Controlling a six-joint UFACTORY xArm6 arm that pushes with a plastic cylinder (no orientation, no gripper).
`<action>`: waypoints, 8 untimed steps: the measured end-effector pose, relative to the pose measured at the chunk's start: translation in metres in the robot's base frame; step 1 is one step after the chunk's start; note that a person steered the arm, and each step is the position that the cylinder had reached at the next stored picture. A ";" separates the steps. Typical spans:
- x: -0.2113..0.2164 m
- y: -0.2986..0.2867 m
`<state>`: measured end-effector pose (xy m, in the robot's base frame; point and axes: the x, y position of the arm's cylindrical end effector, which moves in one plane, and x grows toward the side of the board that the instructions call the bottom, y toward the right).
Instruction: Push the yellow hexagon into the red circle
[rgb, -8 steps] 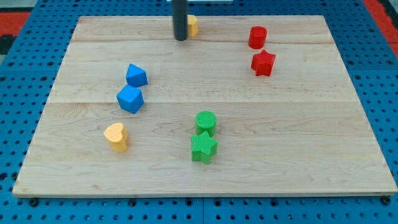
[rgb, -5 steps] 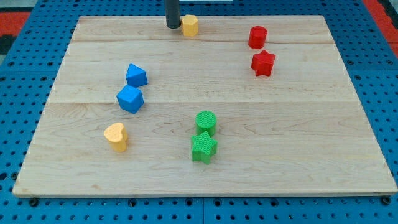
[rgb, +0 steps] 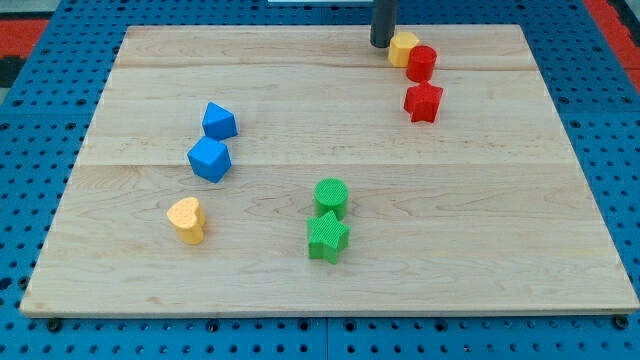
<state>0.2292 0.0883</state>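
The yellow hexagon (rgb: 403, 47) sits near the view's top right of the wooden board (rgb: 500, 200), touching the red circle (rgb: 421, 63) just below and right of it. My tip (rgb: 381, 44) is at the hexagon's left side, close against it. The rod rises out of the view's top.
A red star (rgb: 423, 102) lies just below the red circle. Two blue blocks (rgb: 219, 121) (rgb: 209, 159) sit at the left. A yellow heart (rgb: 186, 219) is at lower left. A green circle (rgb: 331, 197) and green star (rgb: 327, 237) are at the centre bottom.
My tip moved right along the board's top, pushing the yellow hexagon right until it met the red circle, which shifted slightly right and down.
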 end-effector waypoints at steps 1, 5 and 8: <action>0.000 0.027; 0.076 0.022; 0.147 -0.002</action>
